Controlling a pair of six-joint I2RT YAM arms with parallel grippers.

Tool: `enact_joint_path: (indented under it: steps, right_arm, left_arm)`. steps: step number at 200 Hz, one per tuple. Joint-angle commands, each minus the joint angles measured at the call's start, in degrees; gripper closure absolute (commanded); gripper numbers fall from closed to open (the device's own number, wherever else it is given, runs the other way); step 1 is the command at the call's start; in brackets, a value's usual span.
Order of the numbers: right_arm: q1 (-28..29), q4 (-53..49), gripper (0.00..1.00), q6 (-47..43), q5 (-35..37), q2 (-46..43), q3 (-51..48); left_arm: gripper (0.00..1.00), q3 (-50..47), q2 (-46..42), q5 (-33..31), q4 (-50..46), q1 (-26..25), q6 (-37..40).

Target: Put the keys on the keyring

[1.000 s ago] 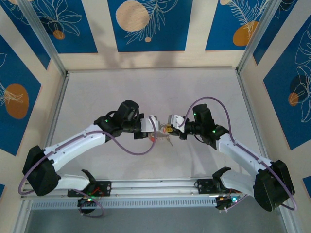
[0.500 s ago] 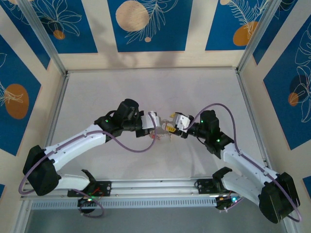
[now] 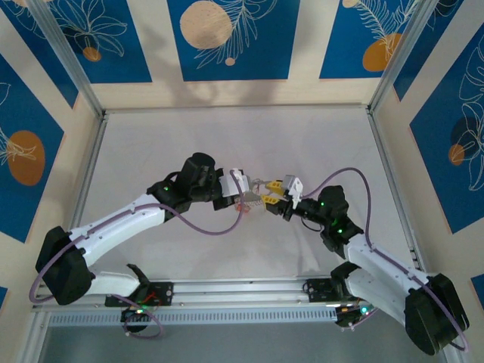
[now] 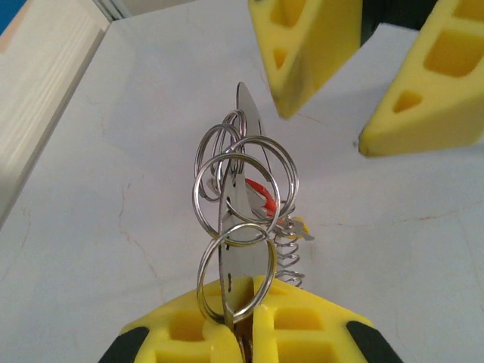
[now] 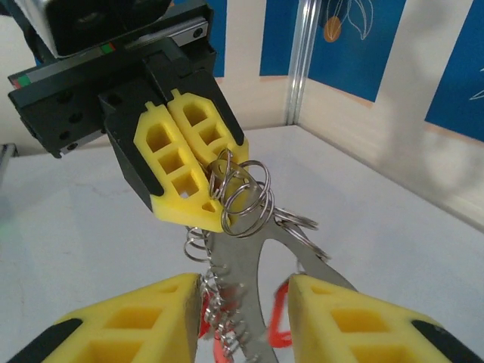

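Observation:
The keyring (image 5: 243,261) is a flat grey metal loop carrying several small wire rings (image 4: 243,178) and a coil spring (image 4: 287,255). My left gripper (image 4: 249,299) is shut on its end, holding it above the table; the left gripper (image 5: 215,185) also shows in the right wrist view. Red key heads (image 5: 278,321) hang below, and a red (image 4: 262,198) and a yellow (image 4: 302,224) key head show behind the ring. My right gripper (image 5: 246,302) stands open, its fingers (image 5: 132,321) either side of the ring's limb. From above, both grippers (image 3: 243,190) (image 3: 274,193) meet at the keyring (image 3: 258,198).
The grey table (image 3: 151,144) is bounded by a metal frame and patterned blue walls (image 3: 227,38). A purple cable (image 3: 344,175) loops over the right arm. The wall edge (image 4: 45,91) lies left of the left gripper.
The right arm has risen, its gripper sliding slightly right along the ring. The left gripper has kept its hold and barely moved.

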Motion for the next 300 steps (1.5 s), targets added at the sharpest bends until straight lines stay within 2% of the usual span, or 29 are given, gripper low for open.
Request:
enact_joint_path:
  steps: [1, 23, 73, 106, 169, 194, 260, 300]
  right_arm:
    - [0.3, 8.7, 0.63, 9.5, -3.2, 2.5, 0.4]
    - [0.3, 11.6, 0.65, 11.3, -3.0, 4.7, 0.6]
    - [0.7, 12.5, 0.78, 12.3, -4.0, 7.0, 1.5]
    - [1.2, 13.2, 0.77, 13.7, -3.4, 8.2, 1.8]
    - [2.1, 20.9, 0.78, 17.4, -2.2, 11.4, 0.8]
    - [2.1, 20.7, 0.81, 17.6, -1.6, 12.2, 1.4]
    - [2.2, 19.8, 1.0, 17.0, -1.9, 12.7, 1.8]
    - [2.7, 16.3, 1.0, 12.7, -2.0, 11.3, 2.8]
  left_arm:
    - [1.0, -0.7, -1.9, 0.5, 4.5, 0.4, -1.3]
    - [1.0, -1.2, -2.1, 0.7, 5.4, 0.4, -1.5]
    - [1.0, -1.4, -2.2, 1.3, 5.3, 0.4, -1.8]
    - [1.0, -1.6, -2.4, 1.7, 5.6, 0.4, -1.7]
    - [1.0, -1.9, -1.7, 2.1, 6.5, 0.4, -1.8]
    - [1.0, -2.2, -1.7, 2.3, 6.9, 0.4, -1.9]
    - [1.0, -2.6, -1.7, 1.9, 7.3, 0.5, -1.9]
    - [1.0, -2.7, -1.0, 1.3, 7.3, 0.4, -2.7]
